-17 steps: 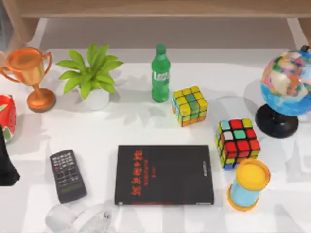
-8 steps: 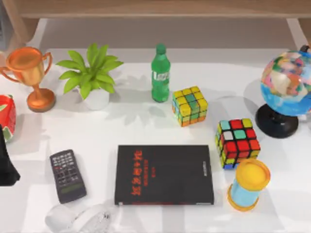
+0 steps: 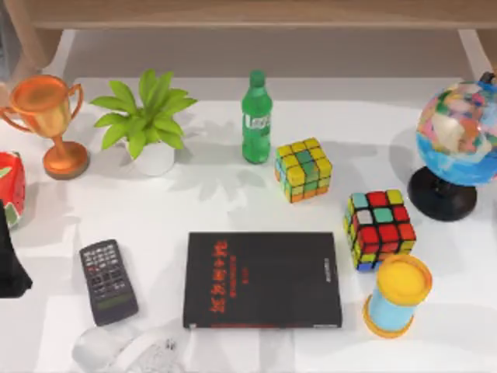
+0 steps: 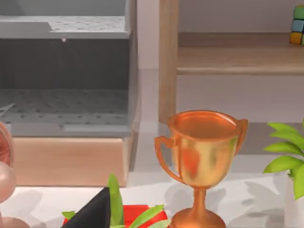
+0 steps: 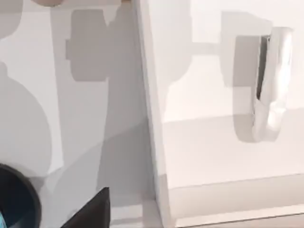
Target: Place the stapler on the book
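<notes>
The left gripper (image 4: 95,212) shows as a dark wedge at the edge of the left wrist view. Whether it is apart or together cannot be told, and nothing is seen in it. The black bulk of the left arm (image 3: 9,264) sits at the table's far left edge in the top view. Just behind it stands a red, strawberry-like object (image 3: 9,186), and past that a shiny copper trophy cup (image 3: 48,116) stands upright, which the left wrist camera faces. The right gripper (image 5: 92,211) is likewise a dark wedge in the right wrist view, above a white surface with a shiny white stapler on it. Its state cannot be told either.

The large flat black book with red characters (image 3: 262,280) lies near the front middle of the white table (image 3: 217,210) with nothing on its cover. The dark grey button remote (image 3: 109,281) lies to its left, apart from it. A pale, see-through shape (image 3: 128,351) lies at the front edge just below the remote, and what it is cannot be told.

To the book's right stand a red-faced puzzle cube (image 3: 379,229) and a yellow-capped blue cylinder (image 3: 396,295). Farther back are a yellow-green puzzle cube (image 3: 303,169), a green plastic bottle (image 3: 256,118), a leafy plant in a white pot (image 3: 144,116) and a multicoloured globe on a black base (image 3: 462,136).
</notes>
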`<move>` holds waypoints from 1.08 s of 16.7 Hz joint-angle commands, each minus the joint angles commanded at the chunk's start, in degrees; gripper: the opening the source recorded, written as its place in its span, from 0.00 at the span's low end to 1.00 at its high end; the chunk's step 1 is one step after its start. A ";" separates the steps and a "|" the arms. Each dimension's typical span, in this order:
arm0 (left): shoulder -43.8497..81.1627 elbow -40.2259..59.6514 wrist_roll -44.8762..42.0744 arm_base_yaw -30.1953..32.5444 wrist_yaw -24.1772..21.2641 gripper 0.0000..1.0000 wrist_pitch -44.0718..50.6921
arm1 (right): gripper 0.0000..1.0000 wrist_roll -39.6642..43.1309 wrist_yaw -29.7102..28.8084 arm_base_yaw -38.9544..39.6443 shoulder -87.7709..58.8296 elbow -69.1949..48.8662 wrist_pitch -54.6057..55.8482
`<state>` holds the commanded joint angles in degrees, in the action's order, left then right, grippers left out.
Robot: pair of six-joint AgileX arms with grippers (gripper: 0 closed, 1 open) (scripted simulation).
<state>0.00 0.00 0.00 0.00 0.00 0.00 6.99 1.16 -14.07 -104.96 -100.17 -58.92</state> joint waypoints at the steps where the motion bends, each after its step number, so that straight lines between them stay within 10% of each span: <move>1: 0.00 0.00 0.00 0.00 0.00 1.00 0.00 | 1.00 0.42 -0.04 -0.95 -5.99 -5.98 -3.17; 9: 0.00 0.00 0.00 0.00 0.00 1.00 0.00 | 1.00 1.87 -0.85 -7.39 -39.74 -41.55 -21.87; 18: 0.00 0.00 0.00 0.00 0.00 1.00 0.00 | 1.00 1.85 -0.59 -7.06 -45.10 -48.08 -23.69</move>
<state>0.00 0.00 0.00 0.00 0.00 0.00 8.84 0.57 -21.13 -150.06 -148.25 -82.61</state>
